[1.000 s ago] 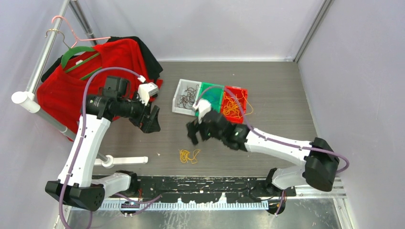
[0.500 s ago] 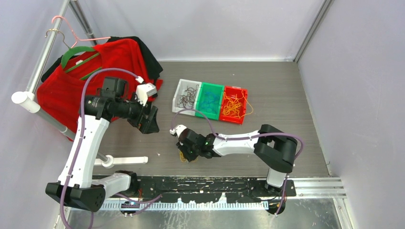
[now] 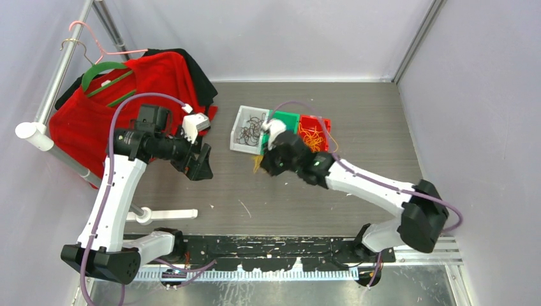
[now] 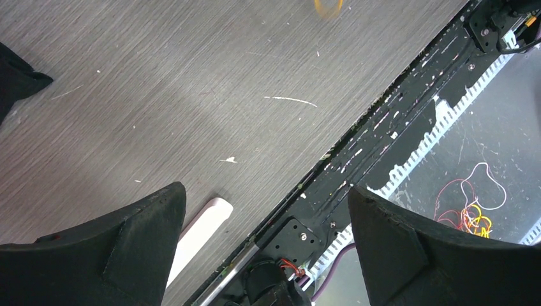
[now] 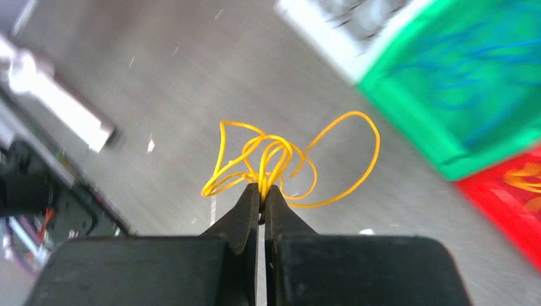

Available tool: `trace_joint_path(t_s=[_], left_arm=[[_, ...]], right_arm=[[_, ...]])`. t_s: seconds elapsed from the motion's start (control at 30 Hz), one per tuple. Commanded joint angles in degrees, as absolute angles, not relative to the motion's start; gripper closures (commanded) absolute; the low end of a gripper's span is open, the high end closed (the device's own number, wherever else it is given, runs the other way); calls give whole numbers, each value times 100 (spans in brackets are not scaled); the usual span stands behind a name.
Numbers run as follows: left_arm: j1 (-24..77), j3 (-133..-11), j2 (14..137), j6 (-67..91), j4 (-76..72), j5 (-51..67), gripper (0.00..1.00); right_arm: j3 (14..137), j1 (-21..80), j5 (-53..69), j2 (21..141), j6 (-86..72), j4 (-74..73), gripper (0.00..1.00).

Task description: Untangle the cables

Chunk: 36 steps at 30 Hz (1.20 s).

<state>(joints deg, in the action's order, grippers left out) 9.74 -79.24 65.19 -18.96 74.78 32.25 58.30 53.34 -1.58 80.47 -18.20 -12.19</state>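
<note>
Right claw [image 5: 261,193] is clenched on a yellow cable [image 5: 279,153]: in the right wrist view its two black fingers meet with barely a slit between them, and the cable's tangled loops fan out above the tips, one wide loop reaching to the right. In the top view this claw hangs a little left of center frame, just below a row of three bins, with the yellow tangle showing at its left side. The white bin [image 3: 244,131] at the left end of the row holds dark cables [image 3: 250,129], the green bin [image 3: 285,120] in the middle holds blue cables [image 5: 475,60], and the red bin [image 3: 321,123] at the right end holds orange-yellow cables [image 3: 311,136]; the right arm crosses over part of the green and red bins. Left claw [image 4: 265,194] is released, its fingers spread wide apart in the lower corners of the left wrist view with nothing between them, above bare grey tabletop [image 4: 159,89]. In the top view it sits left of center, well apart from the right claw. A red garment [image 3: 96,118] hangs on a rack in the upper left of the frame, and a white bar [image 3: 171,215] lies on the table at lower left.
</note>
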Motion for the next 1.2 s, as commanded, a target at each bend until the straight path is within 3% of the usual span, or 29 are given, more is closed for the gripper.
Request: trace_joint_path(t_s=[0.0, 0.33, 0.4, 0.53, 0.67, 0.83, 0.9, 1.17], left_arm=[[949, -7980, 6408, -1984, 7487, 3432, 3], [948, -8017, 6301, -2062, 7628, 3475, 3], [948, -8024, 6302, -2087, 7645, 3471, 3], [948, -8000, 6327, -2108, 7626, 3462, 3], [949, -7993, 6385, -2115, 7589, 3427, 3], [936, -7992, 6451, -2126, 7535, 3393, 2], [941, -7973, 6451, -2123, 7524, 3402, 2], [940, -7984, 6436, -2197, 7541, 3405, 2]], right_arm=[[6229, 4338, -325, 7507, -1947, -1663, 99], [6981, 2617, -1271, 8366, -1785, -2244, 98], [7045, 2487, -1206, 8648, -1804, -2172, 85], [7188, 2323, -1089, 8764, -1886, -2214, 75], [7157, 2211, -1283, 8496, -1880, -2157, 43], [6892, 1873, -1375, 8294, -2083, -2150, 19], [6557, 1622, -1304, 8219, -2270, -1939, 1], [5412, 821, -528, 8230, -3013, -1171, 0]])
